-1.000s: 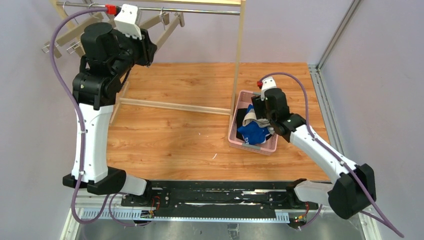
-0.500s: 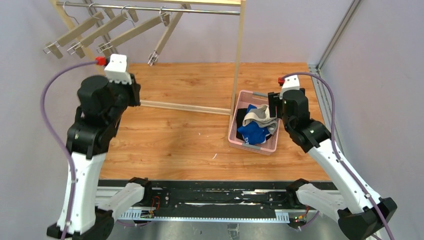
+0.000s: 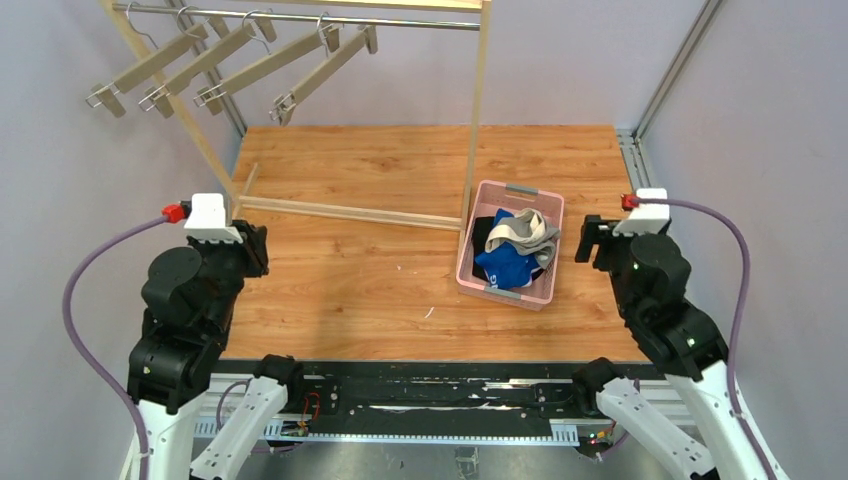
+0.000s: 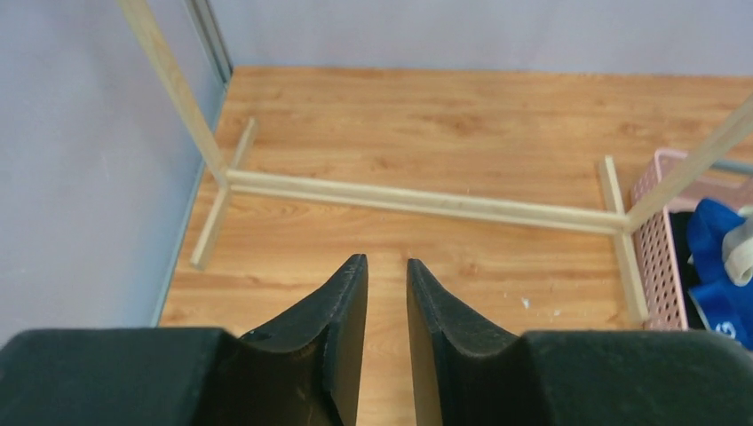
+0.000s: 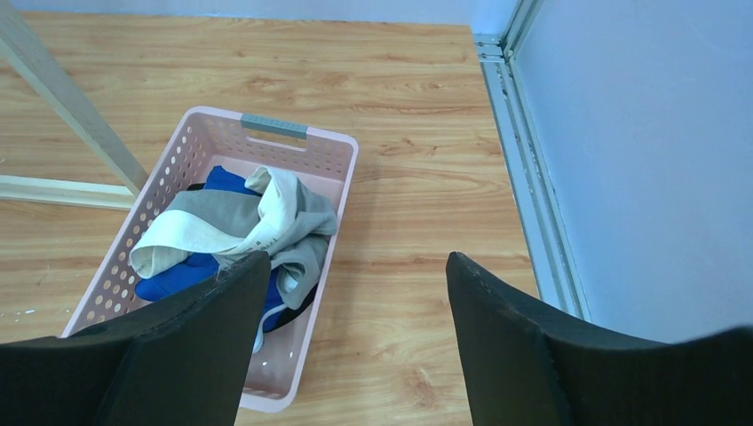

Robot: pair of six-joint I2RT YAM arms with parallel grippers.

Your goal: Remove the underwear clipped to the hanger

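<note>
Bright, even light falls from overhead on the wooden table, with no harsh glare. Just beyond the right gripper, the pink basket throws only a faint, soft shadow to its right. The black fingers of the left gripper look slightly soft-edged; the boards past them are blurred.

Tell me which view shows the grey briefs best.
Right wrist: the grey briefs lie atop the pile in the pink basket, large and unblocked. Top external shows them small. Left wrist catches only a sliver of them beside the blue briefs.
</note>
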